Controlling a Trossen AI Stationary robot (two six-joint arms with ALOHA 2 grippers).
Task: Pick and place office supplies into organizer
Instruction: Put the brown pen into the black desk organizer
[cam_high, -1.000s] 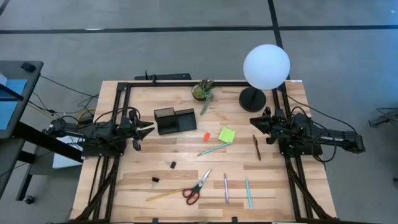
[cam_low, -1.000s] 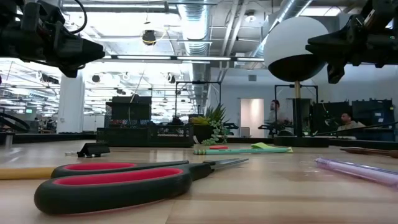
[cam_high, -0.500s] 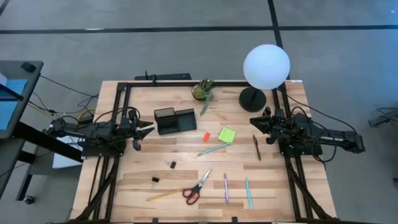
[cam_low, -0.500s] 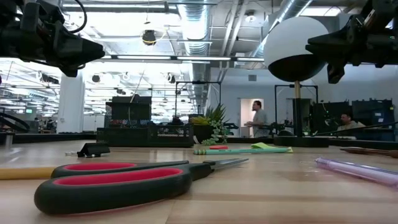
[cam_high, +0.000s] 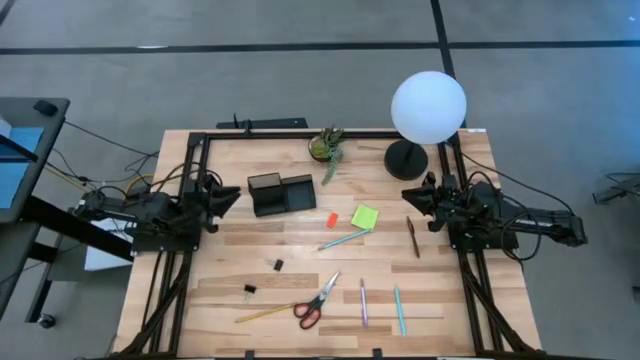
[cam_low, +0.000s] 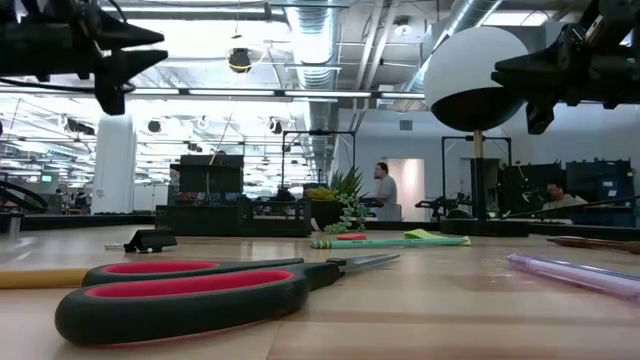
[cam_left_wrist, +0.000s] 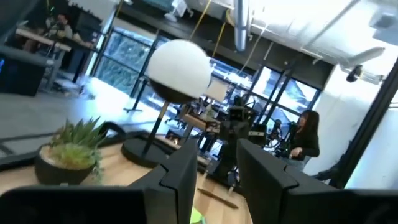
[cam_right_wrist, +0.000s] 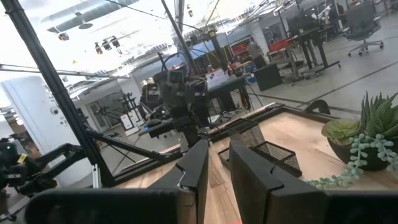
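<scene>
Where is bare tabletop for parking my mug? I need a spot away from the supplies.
Bare: between the organizer and the black clips, and near the right gripper, past the brown pencil. Crowded: around the scissors and the sticky pad.

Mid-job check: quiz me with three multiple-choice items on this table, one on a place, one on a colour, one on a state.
1. Where does the black mesh organizer tray stand?
A. beside the left claw
B. at the table's near edge
C. under the lamp

2. What colour are the scissors' handles?
A. blue
B. red
C. yellow

3. What is the state of the lime-green sticky pad?
A. inside the organizer
B. held by the right claw
C. lying on the wooden table

Answers: 1 A, the left claw hovers just left of it. 2 B, red shows in both high and low views. 3 C, it lies flat mid-table, clear of the right claw.
</scene>
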